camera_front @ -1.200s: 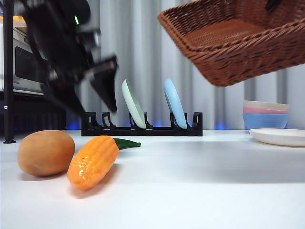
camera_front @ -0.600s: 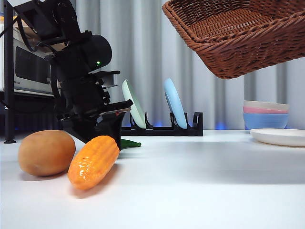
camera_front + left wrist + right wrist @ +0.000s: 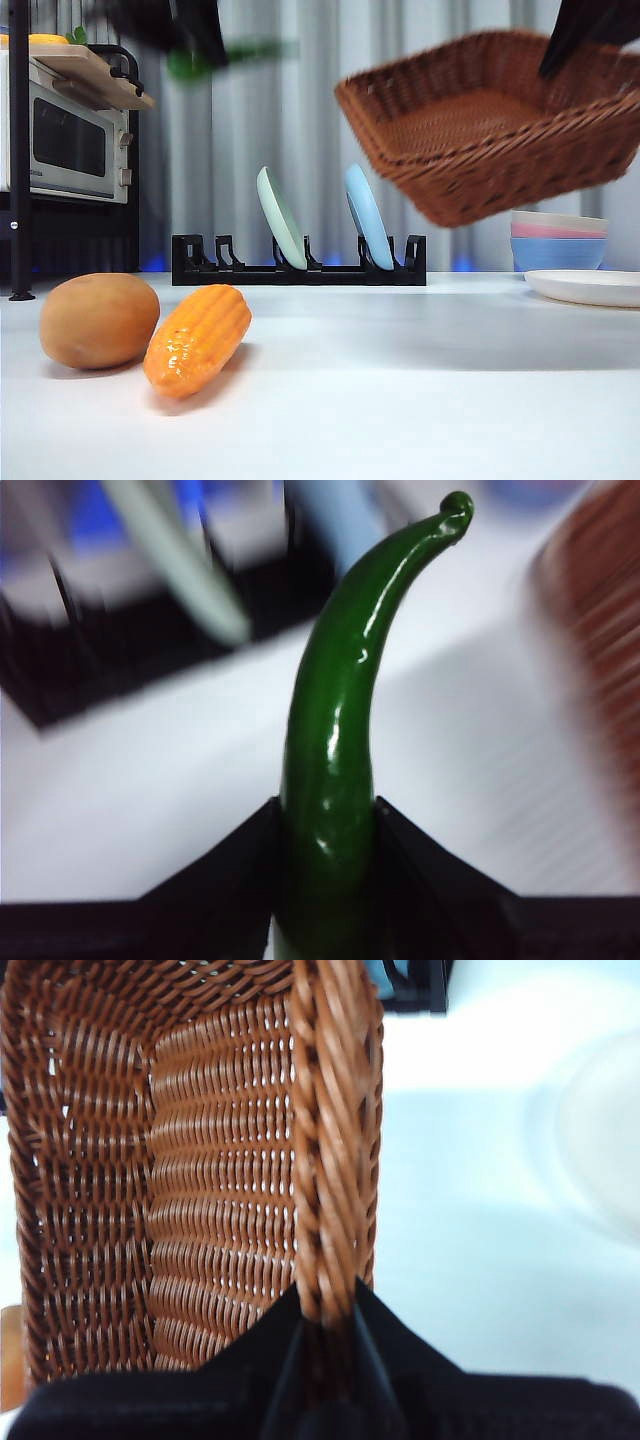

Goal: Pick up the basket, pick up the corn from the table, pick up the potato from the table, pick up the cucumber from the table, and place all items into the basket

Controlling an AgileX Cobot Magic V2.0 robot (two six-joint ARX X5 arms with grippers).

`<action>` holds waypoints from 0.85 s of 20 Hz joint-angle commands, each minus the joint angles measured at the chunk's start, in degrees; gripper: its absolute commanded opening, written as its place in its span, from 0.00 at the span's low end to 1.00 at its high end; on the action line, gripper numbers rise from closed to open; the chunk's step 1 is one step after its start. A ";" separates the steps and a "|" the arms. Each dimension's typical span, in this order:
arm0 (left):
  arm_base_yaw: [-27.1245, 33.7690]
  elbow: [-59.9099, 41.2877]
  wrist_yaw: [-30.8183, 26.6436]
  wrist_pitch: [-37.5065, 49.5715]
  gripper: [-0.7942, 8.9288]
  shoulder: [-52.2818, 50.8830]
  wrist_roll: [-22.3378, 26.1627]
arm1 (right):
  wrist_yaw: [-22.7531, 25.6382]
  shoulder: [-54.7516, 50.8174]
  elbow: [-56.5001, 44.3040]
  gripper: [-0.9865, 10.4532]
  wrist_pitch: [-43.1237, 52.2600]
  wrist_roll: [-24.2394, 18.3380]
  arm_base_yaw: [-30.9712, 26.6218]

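Wicker basket [image 3: 490, 120], woven brown, hung tilted above the desk [image 3: 400, 400], right gripper [image 3: 325, 1315] jaws clamping its rim. Left gripper [image 3: 325, 830] jaws pinched the glossy curved cucumber [image 3: 340, 740]; bumpy corn [image 3: 197, 338] touched the smooth potato [image 3: 98, 320] beneath.

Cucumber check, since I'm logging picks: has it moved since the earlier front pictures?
Yes. The cucumber has left the table behind the corn; it is now up high, far above the dish rack, in the left gripper.

Basket [image 3: 480, 120] held tilted in air at upper right, w/ dark gripper [image 3: 585, 35] at its far rim. Potato [image 3: 98, 321] & corn [image 3: 197, 340] touching on table [image 3: 420, 400], front left. Blurred green cucumber [image 3: 240, 52] up top left under dark arm [image 3: 170, 22].
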 commanded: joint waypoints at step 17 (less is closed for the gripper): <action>-18.71 -0.04 -2.51 0.33 0.33 9.25 -9.51 | -13.99 8.96 0.11 0.08 16.41 18.03 6.47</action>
